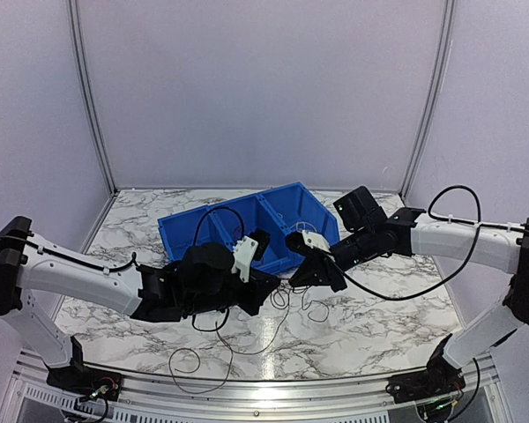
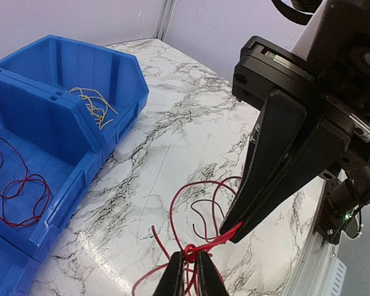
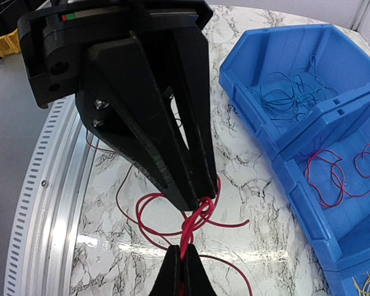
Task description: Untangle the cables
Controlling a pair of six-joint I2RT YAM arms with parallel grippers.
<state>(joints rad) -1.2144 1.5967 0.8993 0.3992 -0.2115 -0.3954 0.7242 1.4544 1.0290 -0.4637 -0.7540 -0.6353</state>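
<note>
A tangle of red cable (image 2: pixel 200 209) hangs just above the marble table, in front of the blue bin (image 1: pixel 286 204). My left gripper (image 2: pixel 190 271) is shut on the red knot (image 2: pixel 192 252). My right gripper (image 3: pixel 182 266) is shut on a strand of the same red cable (image 3: pixel 194 225), a few centimetres away. In the top view the left gripper (image 1: pixel 271 289) and right gripper (image 1: pixel 294 282) meet tip to tip. The short stretch of cable between them looks taut. Loose red loops trail down onto the table.
The bin holds dark blue cables (image 3: pixel 290 92), red cables (image 3: pixel 339 176) and yellow cables (image 2: pixel 94 105) in separate compartments. Thin dark cable loops (image 1: pixel 189 359) lie on the table near the front rail (image 1: pixel 247 388). More loops (image 1: pixel 316 308) lie under the right gripper.
</note>
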